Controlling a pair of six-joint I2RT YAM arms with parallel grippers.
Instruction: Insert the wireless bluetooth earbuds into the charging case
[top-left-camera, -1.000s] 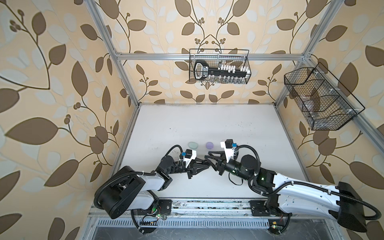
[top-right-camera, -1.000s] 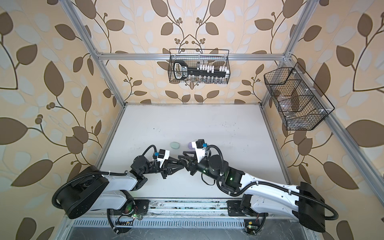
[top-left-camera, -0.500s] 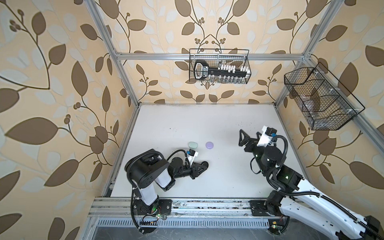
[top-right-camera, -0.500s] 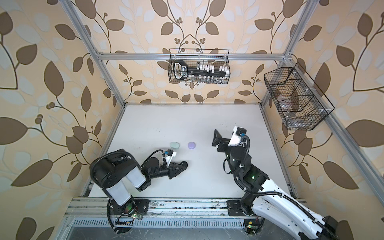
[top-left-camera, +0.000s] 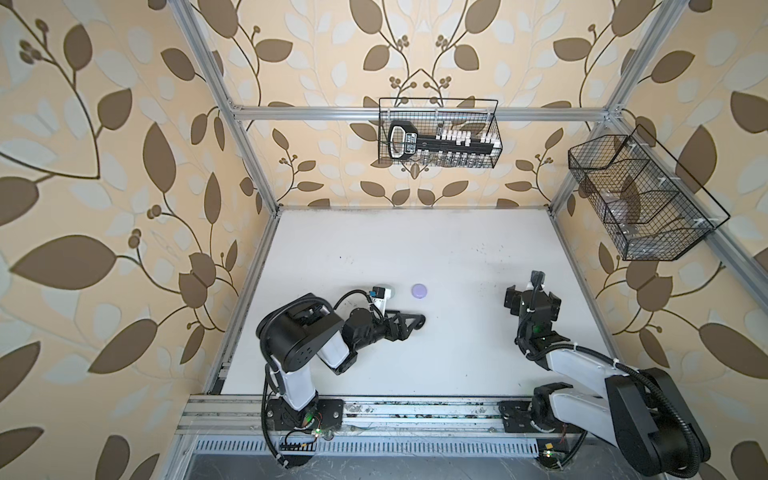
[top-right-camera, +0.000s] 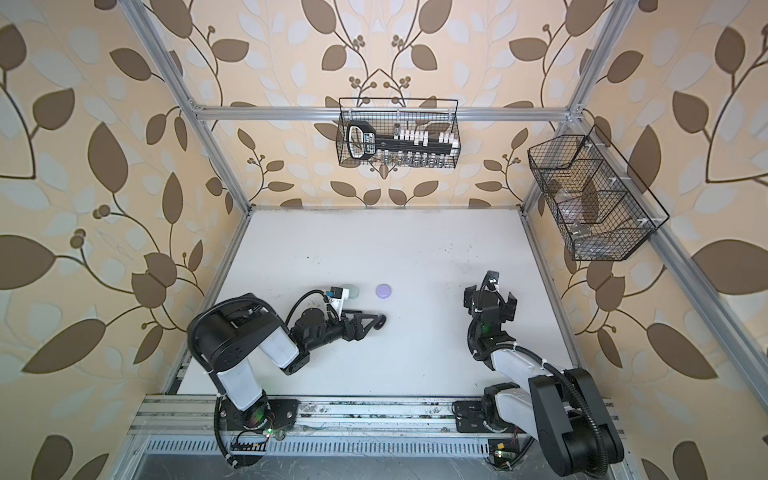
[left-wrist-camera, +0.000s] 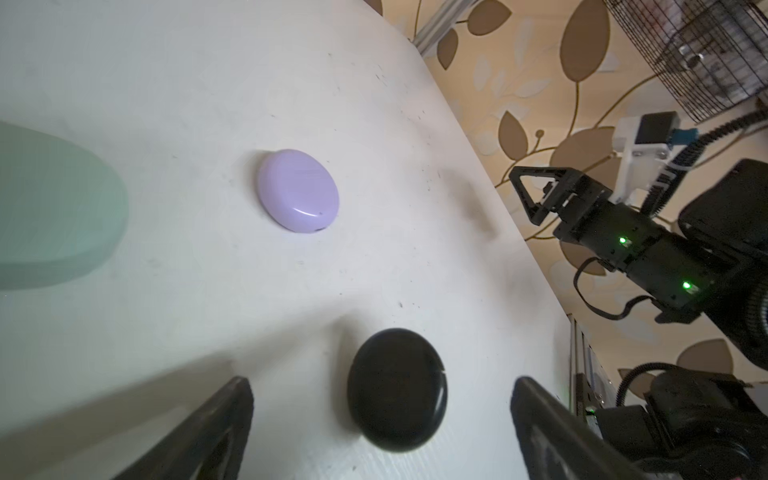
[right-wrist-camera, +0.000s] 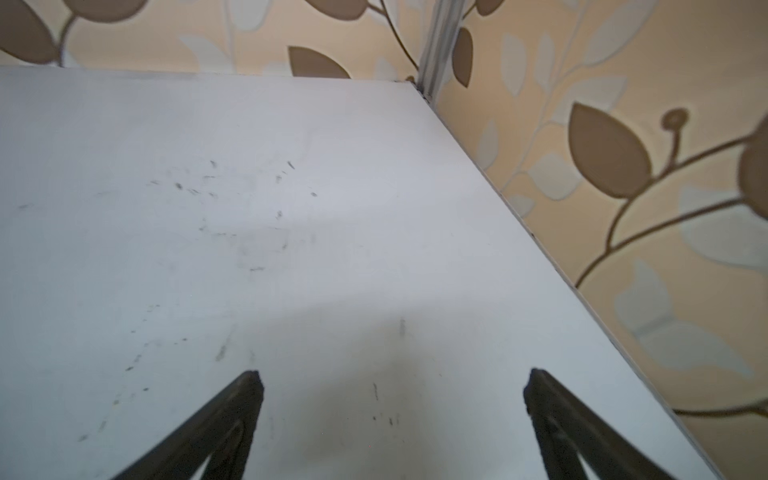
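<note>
Three closed charging cases lie on the white table (top-left-camera: 415, 249). The black case (left-wrist-camera: 397, 388) rests between the wide-apart jaws of my left gripper (left-wrist-camera: 382, 388), touching neither finger. Both top views show this gripper (top-left-camera: 417, 323) open at the black case (top-right-camera: 380, 322). Beyond it lie the lilac case (top-left-camera: 419, 290) (left-wrist-camera: 297, 190) and the mint case (left-wrist-camera: 54, 208), which the wrist camera half hides in a top view (top-left-camera: 390, 289). My right gripper (top-left-camera: 532, 296) (right-wrist-camera: 395, 376) is open and empty over bare table at the right. The earbuds are out of view.
A wire basket (top-left-camera: 438, 133) with a black tool hangs on the back wall. A second wire basket (top-left-camera: 640, 199) hangs on the right wall. Aluminium frame posts stand at the table's corners, and a rail (top-left-camera: 395, 409) runs along the front edge.
The grippers met at the table's middle a second ago. The right arm has since swung away to the right and opened. The left gripper has opened, with the black case now free between its jaws.
</note>
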